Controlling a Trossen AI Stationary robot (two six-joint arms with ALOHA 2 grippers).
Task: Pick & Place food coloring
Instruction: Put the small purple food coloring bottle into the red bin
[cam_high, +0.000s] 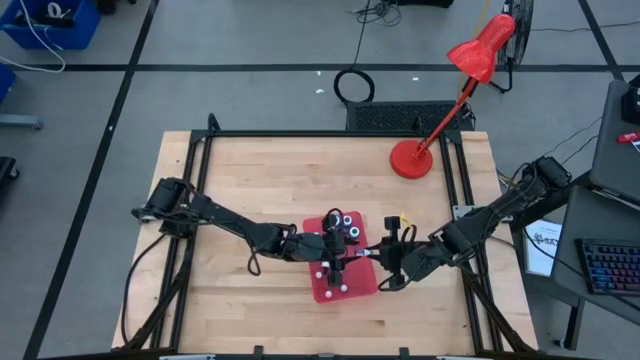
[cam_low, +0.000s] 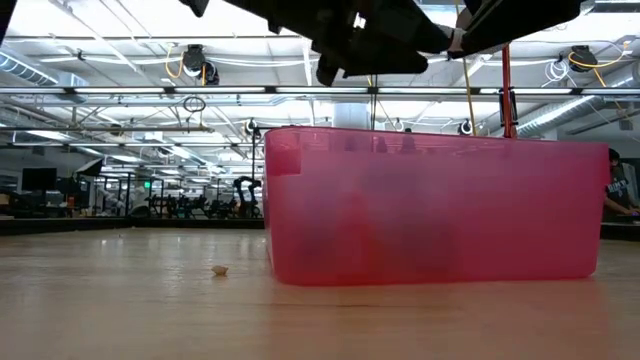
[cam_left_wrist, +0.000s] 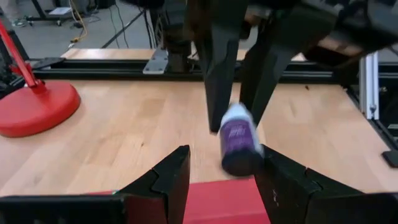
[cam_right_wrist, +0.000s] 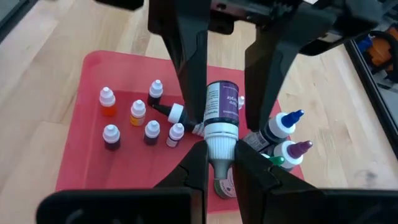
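We see both grippers meeting over red tray (cam_high: 322, 290) at lower centre of high view. Right gripper (cam_right_wrist: 219, 152) pinched tight on white cap of purple-label bottle (cam_right_wrist: 221, 109). Left gripper (cam_right_wrist: 224, 93) is near same bottle's body, fingers part-way apart, not holding it. So bottle's held by right gripper only, above tray.

Small dropper bottles (cam_right_wrist: 134, 118) stand in tray's left part in right wrist view, taller ones (cam_right_wrist: 283, 134) at right. Red lamp (cam_high: 440, 110) upper right on table (cam_high: 240, 180).
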